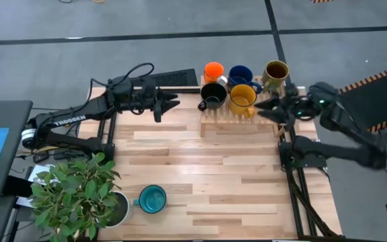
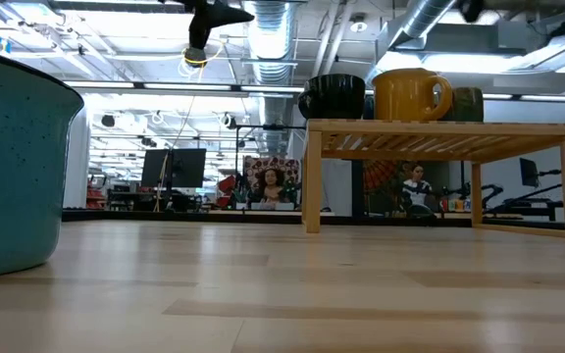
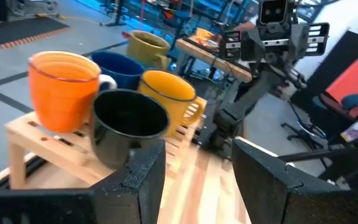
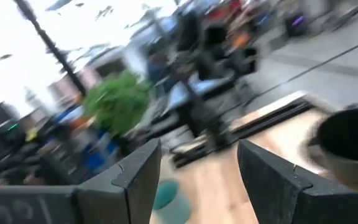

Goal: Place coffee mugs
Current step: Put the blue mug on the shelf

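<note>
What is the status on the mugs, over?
Left gripper open, empty, beside rack. Right gripper open, empty, at rack's other end. Five mugs racked; teal mug alone by plant. Path clear.

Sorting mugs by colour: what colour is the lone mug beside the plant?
Teal, clearest in the high view.

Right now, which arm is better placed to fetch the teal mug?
Left, probably. The teal mug sits alone near the plant, on the left arm's side; the left gripper is open. The right gripper hovers by the rack.
</note>
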`<state>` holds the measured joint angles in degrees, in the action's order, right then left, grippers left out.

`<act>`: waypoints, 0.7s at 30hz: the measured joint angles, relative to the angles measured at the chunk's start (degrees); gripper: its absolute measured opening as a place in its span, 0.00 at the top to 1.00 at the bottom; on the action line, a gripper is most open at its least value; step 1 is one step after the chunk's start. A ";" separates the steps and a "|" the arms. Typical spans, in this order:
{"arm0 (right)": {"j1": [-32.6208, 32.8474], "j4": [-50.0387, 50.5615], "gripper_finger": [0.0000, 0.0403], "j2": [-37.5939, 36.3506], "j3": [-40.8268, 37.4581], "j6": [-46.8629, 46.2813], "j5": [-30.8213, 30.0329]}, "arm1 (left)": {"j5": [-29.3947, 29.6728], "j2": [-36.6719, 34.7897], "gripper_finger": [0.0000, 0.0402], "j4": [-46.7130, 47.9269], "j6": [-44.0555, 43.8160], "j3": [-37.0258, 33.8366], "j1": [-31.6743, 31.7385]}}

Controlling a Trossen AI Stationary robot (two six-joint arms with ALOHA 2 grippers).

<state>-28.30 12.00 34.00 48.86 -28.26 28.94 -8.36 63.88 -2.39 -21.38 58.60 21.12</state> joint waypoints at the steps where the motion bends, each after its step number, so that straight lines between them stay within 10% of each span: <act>1: 4.06 -0.10 0.41 2.07 0.85 0.59 -1.89 | 0.00 0.00 0.58 0.02 0.13 0.01 -0.59; 11: 40.53 -0.39 0.41 24.26 10.71 9.26 -24.73 | -3.42 -1.64 0.58 1.83 6.56 0.01 -4.21; 21: 48.94 -4.60 0.74 48.00 16.79 1.50 -33.61 | -3.47 -5.40 0.58 2.06 16.02 0.01 -4.19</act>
<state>20.64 7.40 82.00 65.65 -26.76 -4.67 -11.83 58.47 -0.33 -5.36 58.61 16.93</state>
